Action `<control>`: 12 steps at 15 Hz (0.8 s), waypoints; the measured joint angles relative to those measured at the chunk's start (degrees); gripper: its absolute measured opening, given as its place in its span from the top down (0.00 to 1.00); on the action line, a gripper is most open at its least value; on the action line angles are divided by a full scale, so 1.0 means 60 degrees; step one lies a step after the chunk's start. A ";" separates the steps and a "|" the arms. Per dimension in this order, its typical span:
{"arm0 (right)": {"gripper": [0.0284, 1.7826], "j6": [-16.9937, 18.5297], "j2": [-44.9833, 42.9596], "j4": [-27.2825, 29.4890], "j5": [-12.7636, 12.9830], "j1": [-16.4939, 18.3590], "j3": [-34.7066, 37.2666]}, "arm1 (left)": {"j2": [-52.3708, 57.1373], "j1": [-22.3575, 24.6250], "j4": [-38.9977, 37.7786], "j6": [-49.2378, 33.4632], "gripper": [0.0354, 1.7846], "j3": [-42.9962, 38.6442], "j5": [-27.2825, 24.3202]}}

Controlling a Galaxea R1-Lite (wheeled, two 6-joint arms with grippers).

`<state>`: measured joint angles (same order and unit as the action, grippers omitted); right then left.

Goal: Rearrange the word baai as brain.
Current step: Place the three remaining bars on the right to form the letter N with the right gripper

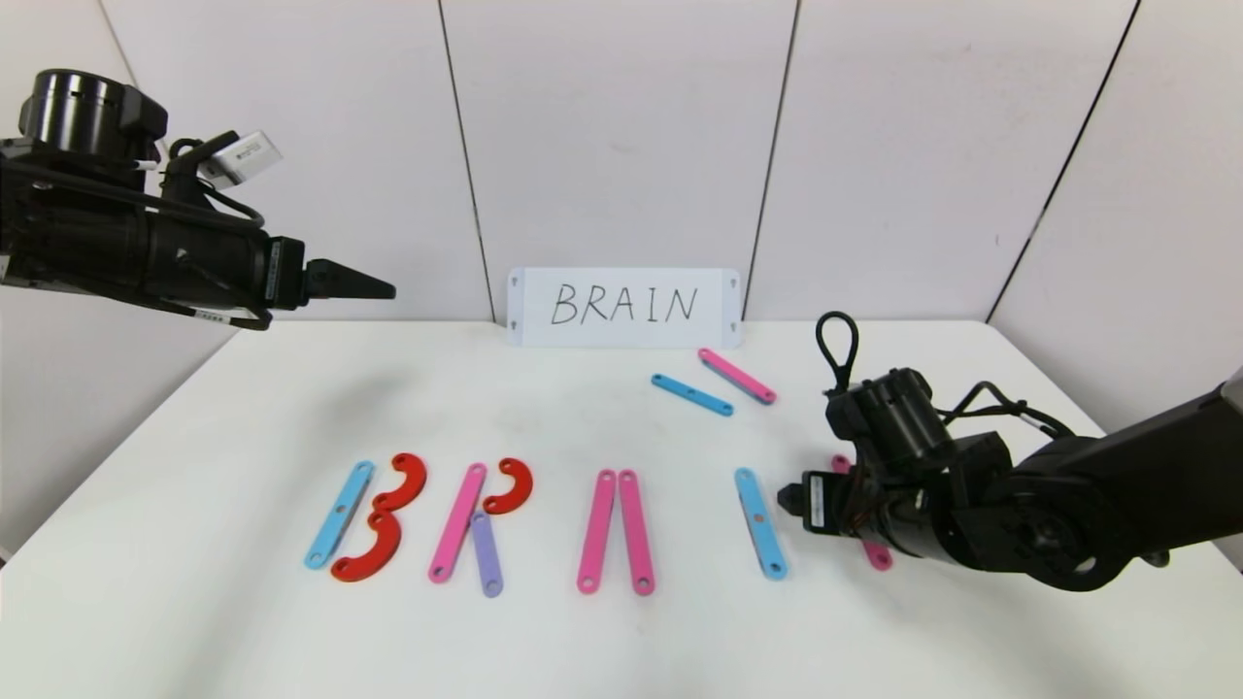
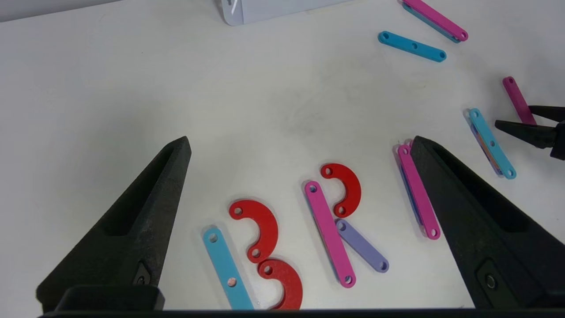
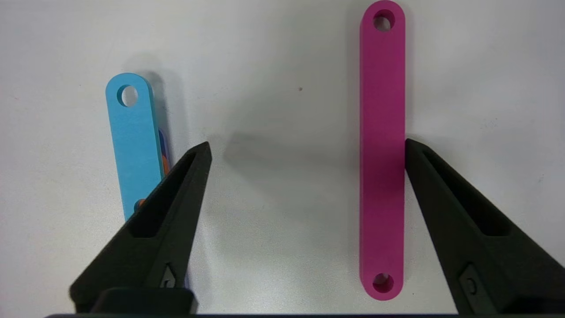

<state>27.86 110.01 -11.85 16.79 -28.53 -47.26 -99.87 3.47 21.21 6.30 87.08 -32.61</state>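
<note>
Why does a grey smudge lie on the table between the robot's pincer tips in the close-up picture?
Right wrist view: it is a soft shadow on the table, cast beside the open right pincer; the blue bar throws one too. Head view: the walls bow slightly.

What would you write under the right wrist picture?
Open right end effector low over the table, a pink bar lying free between its fingers.

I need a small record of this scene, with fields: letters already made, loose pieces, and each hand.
letters made: B, R, A, I
N: one pink bar lies flat beside the I
spare bars: blue bar and pink bar near the white card
right hand: open, low above the N bar, holding nothing
left hand: open, raised at the left, idle
</note>
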 joint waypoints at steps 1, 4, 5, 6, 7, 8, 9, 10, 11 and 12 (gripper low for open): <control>0.07 0.0018 -0.0006 -0.0004 -0.0002 0.0022 0.0008 | 0.0000 0.0000 0.0002 0.0000 0.03 0.0004 -0.0012; 0.03 0.0089 -0.0069 -0.0018 -0.0010 0.0051 0.0012 | 0.0000 -0.0010 0.0006 0.0000 0.03 -0.0006 -0.0012; 0.03 0.0124 -0.0106 -0.0033 -0.0028 0.0051 0.0012 | 0.0000 -0.0010 0.0002 0.0000 0.03 -0.0006 -0.0012; 0.03 0.0144 -0.0148 -0.0055 -0.0069 0.0055 0.0012 | 0.0000 -0.0010 0.0002 -0.0004 0.03 -0.0010 -0.0012; 0.03 0.0148 -0.0189 -0.0138 -0.0144 0.0059 0.0014 | 0.0000 -0.0016 0.0002 0.0000 0.03 -0.0010 -0.0008; 0.03 0.0148 -0.0221 -0.0284 -0.0207 0.0061 0.0026 | 0.0000 -0.0028 0.0002 0.0000 0.03 -0.0018 -0.0012; 0.03 0.0148 -0.0254 -0.0380 -0.0230 0.0069 0.0033 | 0.0000 -0.0047 0.0002 0.0000 0.03 -0.0020 -0.0012; 0.03 0.0152 -0.0272 -0.0404 -0.0282 0.0069 0.0037 | 0.0000 -0.0051 0.0002 0.0000 0.03 -0.0024 -0.0012; 0.03 0.0148 -0.0291 -0.0404 -0.0429 0.0069 0.0045 | 0.0000 -0.0053 0.0002 0.0000 0.03 -0.0024 -0.0012; 0.03 0.0148 -0.0303 -0.0412 -0.0567 0.0069 0.0063 | 0.0000 -0.0053 0.0002 0.0000 0.03 -0.0024 -0.0012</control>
<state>28.75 108.19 -14.32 13.39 -28.11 -46.89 -99.87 3.16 21.22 6.30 86.93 -32.68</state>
